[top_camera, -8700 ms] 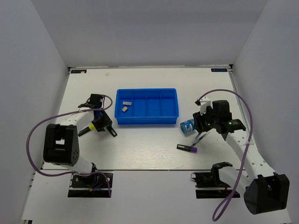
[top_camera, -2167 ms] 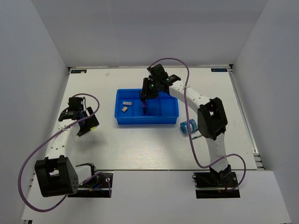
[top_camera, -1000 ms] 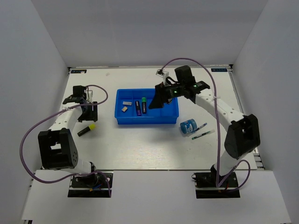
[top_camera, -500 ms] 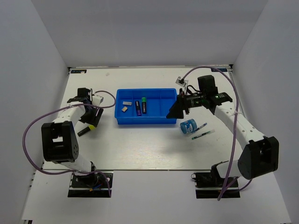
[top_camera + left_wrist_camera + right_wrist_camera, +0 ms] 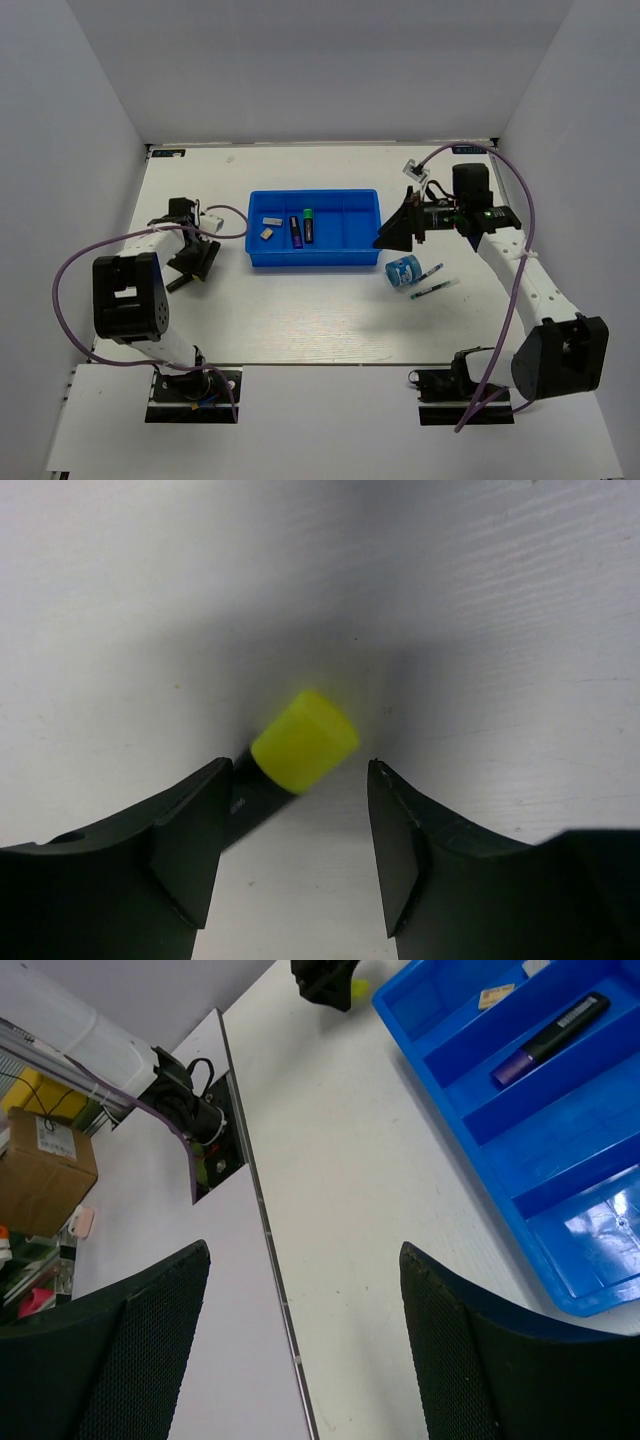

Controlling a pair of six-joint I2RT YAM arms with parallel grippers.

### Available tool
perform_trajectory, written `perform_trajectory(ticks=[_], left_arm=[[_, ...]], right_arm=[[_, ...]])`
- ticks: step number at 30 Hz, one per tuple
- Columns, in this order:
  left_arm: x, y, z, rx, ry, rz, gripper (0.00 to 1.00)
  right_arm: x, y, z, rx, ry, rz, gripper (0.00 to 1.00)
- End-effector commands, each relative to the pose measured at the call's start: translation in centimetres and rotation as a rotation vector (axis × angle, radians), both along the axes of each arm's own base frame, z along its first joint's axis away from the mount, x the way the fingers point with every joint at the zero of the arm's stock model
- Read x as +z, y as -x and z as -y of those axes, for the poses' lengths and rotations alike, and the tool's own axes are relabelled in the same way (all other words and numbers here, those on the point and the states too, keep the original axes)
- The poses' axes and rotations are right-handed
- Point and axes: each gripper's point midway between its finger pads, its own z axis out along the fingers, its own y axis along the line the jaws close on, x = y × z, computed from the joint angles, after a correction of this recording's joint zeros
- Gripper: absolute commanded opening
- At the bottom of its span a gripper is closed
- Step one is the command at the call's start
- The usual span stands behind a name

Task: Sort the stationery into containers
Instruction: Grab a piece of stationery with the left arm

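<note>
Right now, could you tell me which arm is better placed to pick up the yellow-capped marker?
Left. The left tool, open, straddles the marker; the right tool hangs open beyond the tray.

A bright blue tray (image 5: 355, 228) with a pale grey eraser and a tan one, a black marker with a purple end (image 5: 295, 231) and a black marker with a green end (image 5: 308, 224), all on a white table (image 5: 300, 310) alongside a black marker with a bright yellow cap (image 5: 305, 741) and a blue-and-white cylinder.
</note>
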Motion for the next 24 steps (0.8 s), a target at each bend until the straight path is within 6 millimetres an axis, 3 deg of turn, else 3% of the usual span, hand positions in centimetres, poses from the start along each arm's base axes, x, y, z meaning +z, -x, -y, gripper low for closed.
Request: perform_trajectory(ticks=[1, 4, 10, 15, 20, 21, 23, 24], left_arm=[[-0.8, 0.1, 0.0, 0.002, 0.008, 0.011, 0.66], [-1.2, 0.1, -0.3, 0.005, -0.012, 0.016, 0.62], [-1.5, 0.4, -0.4, 0.021, -0.041, 0.008, 0.43], [-0.4, 0.3, -0.7, 0.068, -0.064, 0.037, 0.31], [3.0, -1.2, 0.1, 0.193, -0.012, 0.157, 0.11], [4.9, -1.8, 0.3, 0.205, 0.004, 0.232, 0.02], [6.5, -2.7, 1.2, 0.256, 0.075, 0.306, 0.0], [8.8, -3.1, 1.6, 0.259, 0.102, 0.379, 0.0]], right_arm=[[1.5, 0.5, 0.3, 0.011, -0.048, 0.04, 0.79], [1.8, 0.5, 0.7, 0.01, -0.066, 0.044, 0.79], [1.9, 0.4, 1.2, -0.012, -0.08, 0.027, 0.79], [2.1, 0.5, 1.5, -0.011, -0.094, 0.024, 0.79], [1.9, 1.1, 1.9, -0.006, -0.098, 0.014, 0.79], [1.8, 1.2, 1.9, -0.008, -0.094, 0.011, 0.76], [1.5, 1.4, 2.1, -0.011, -0.079, 0.023, 0.69], [1.4, 1.5, 2.2, -0.008, -0.074, 0.034, 0.65]])
